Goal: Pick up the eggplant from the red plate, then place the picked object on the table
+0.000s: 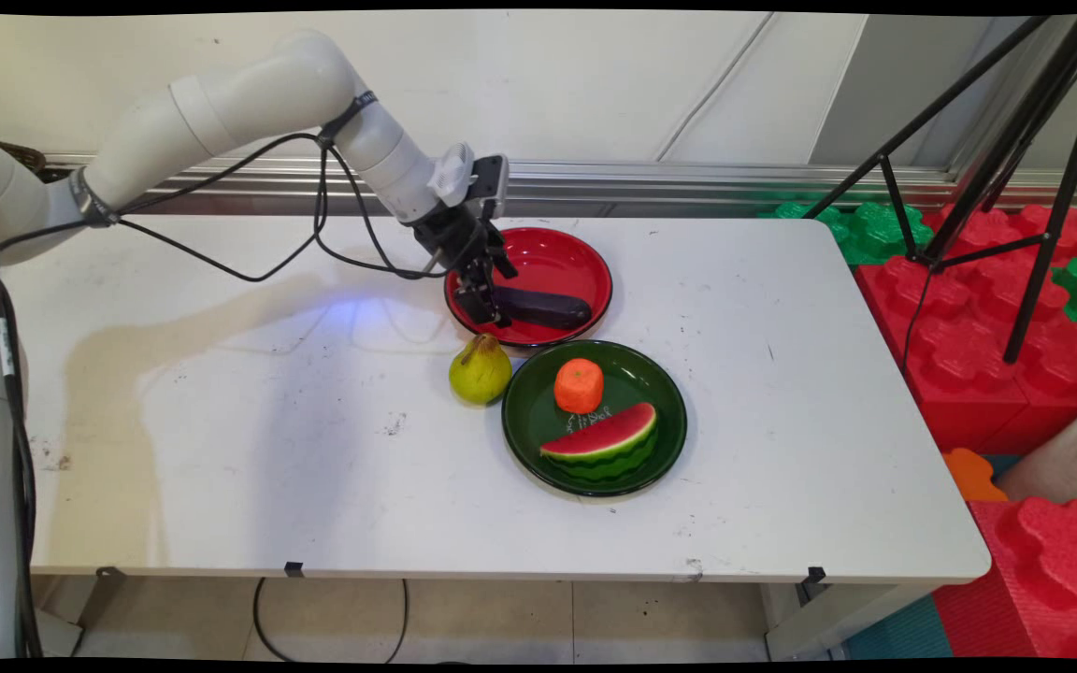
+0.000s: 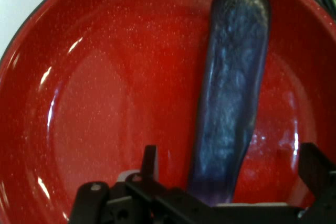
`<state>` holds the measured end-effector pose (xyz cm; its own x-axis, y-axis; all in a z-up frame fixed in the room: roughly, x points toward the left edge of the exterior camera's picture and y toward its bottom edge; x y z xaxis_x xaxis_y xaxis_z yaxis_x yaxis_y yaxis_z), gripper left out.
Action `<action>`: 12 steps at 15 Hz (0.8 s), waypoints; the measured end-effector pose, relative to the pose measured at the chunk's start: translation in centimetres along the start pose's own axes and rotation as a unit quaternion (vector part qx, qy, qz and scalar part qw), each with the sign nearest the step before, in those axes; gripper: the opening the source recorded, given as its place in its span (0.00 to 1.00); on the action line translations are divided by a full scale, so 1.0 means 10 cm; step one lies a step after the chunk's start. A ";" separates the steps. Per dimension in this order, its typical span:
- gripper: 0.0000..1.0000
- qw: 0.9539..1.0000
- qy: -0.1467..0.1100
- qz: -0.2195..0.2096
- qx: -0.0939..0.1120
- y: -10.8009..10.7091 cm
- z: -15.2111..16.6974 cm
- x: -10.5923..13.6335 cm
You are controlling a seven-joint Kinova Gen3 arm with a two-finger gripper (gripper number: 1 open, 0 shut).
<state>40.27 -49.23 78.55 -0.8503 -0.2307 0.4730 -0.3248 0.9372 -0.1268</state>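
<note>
Over the far middle of the white table [image 1: 221,449], the black gripper [image 1: 485,301] of the white arm reaches down into one red plate [image 1: 585,257], its two fingers spread apart on either side of the near end of a single dark purple eggplant [image 1: 548,307]. From the hand view, the eggplant [image 2: 231,93] lies lengthwise on the floor of the red plate [image 2: 105,103], running away from the gripper [image 2: 226,182], with one finger [image 2: 149,163] to its left and the other at the picture's right edge; the fingers stand wide of it and whether either touches it cannot be told. Two plates stand on the table in all: the red one farther back and one dark green plate [image 1: 660,388] just in front of it, their rims close together. On the green plate rest two pieces: one orange fruit [image 1: 579,385] toward the back and one watermelon slice [image 1: 602,441] in front of it, red flesh up and striped rind toward the near rim. One yellow-green pear [image 1: 480,370] stands upright on the bare table, just beside the green plate's left rim and just in front of the red plate. Black cables [image 1: 333,224] hang from the arm above the table. Red and green foam blocks [image 1: 969,318] and one black tripod [image 1: 1015,140] stand past the table's right end.
</note>
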 end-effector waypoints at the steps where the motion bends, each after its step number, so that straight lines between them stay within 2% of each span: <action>1: 1.00 1.000 0.000 0.001 -0.001 -0.02 0.03 0.01; 5: 1.00 1.000 0.001 0.003 -0.003 -0.05 0.11 0.03; 6: 0.00 1.000 0.002 0.003 -0.004 -0.05 0.12 0.04; 12: 0.00 1.000 0.004 0.008 -0.007 -0.09 0.16 0.06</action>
<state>39.39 -50.61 77.58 -0.8519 -0.2140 0.4780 -0.3054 0.9444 -0.1216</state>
